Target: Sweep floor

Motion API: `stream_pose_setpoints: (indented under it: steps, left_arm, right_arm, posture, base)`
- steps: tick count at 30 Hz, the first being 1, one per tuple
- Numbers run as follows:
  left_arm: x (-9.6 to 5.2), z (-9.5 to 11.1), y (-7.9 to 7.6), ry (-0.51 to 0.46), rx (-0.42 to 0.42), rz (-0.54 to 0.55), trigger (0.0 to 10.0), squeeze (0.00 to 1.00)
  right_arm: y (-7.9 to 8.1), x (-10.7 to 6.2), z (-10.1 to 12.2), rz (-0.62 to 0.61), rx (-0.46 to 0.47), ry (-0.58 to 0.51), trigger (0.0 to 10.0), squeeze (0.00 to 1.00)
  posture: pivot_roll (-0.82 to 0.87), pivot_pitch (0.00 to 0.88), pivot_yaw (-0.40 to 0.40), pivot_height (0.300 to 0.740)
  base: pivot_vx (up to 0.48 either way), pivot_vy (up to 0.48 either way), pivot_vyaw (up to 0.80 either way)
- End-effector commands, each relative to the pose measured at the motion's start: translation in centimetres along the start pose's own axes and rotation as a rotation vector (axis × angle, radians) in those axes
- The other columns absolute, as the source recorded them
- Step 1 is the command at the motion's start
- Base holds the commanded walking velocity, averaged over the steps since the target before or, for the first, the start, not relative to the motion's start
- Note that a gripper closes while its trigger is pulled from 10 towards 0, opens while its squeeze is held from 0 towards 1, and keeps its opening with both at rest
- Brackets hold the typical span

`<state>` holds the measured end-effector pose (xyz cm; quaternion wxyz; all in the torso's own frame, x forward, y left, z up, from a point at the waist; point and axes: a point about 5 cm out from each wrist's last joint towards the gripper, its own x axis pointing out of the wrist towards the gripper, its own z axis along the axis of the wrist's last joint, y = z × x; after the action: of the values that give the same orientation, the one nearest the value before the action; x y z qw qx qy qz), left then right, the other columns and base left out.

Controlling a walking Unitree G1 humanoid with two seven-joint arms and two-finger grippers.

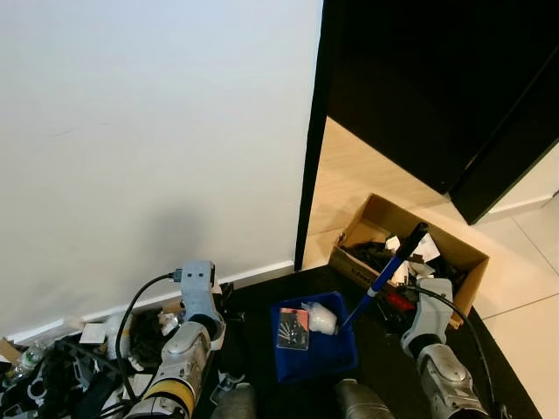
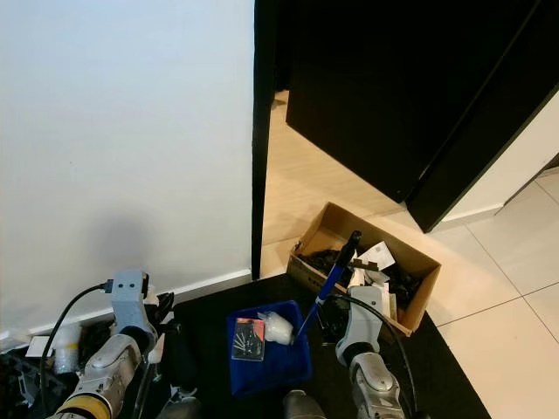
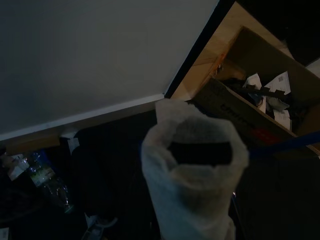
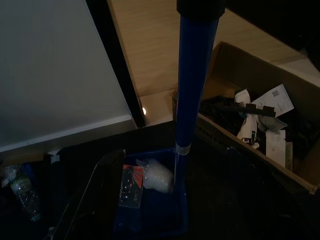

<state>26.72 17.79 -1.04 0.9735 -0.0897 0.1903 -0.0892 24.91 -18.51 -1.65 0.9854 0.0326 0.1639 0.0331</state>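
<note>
A blue dustpan point(image 1: 336, 353) lies on a black mat in front of my feet. It holds a white crumpled wad point(image 1: 321, 317) and a small printed packet point(image 1: 293, 329). Its blue handle point(image 1: 389, 271) with a black cap rises slanting toward my right arm. My right gripper point(image 1: 402, 304) is shut on that handle, which runs down the middle of the right wrist view point(image 4: 192, 85). My left gripper point(image 1: 218, 336) hangs low at the left of the pan. A white foam-wrapped tube point(image 3: 192, 170) stands close before it in the left wrist view.
An open cardboard box point(image 1: 367, 229) of dark scraps and paper sits right of the pan, at the doorway. A white wall and a black door frame point(image 1: 313, 157) stand ahead. Cables, a plastic bottle point(image 1: 31, 356) and litter crowd the floor at the left. Pale tiles point(image 1: 524, 279) lie to the right.
</note>
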Motion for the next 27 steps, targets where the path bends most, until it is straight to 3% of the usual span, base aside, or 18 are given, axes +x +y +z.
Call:
stream_pose_setpoints:
  steps: [1,27]
  left_arm:
    - [-0.53,-1.2,-0.07,0.033,-0.022,0.006,10.0,0.0]
    - [-0.56,-1.24,-0.05,0.033,-0.024,0.009,10.0,0.0]
  right_arm:
    - [-0.23,-0.29,-0.47,-0.009,0.003,0.025,10.0,0.0]
    - [-0.2,-0.3,-0.52,-0.008,0.003,0.026,10.0,0.0]
  posture:
    - [0.03,0.175,-0.016,0.74]
    - [0.03,0.169,-0.016,0.74]
  base:
    - [0.0,0.0,0.0]
    - [0.0,0.0,0.0]
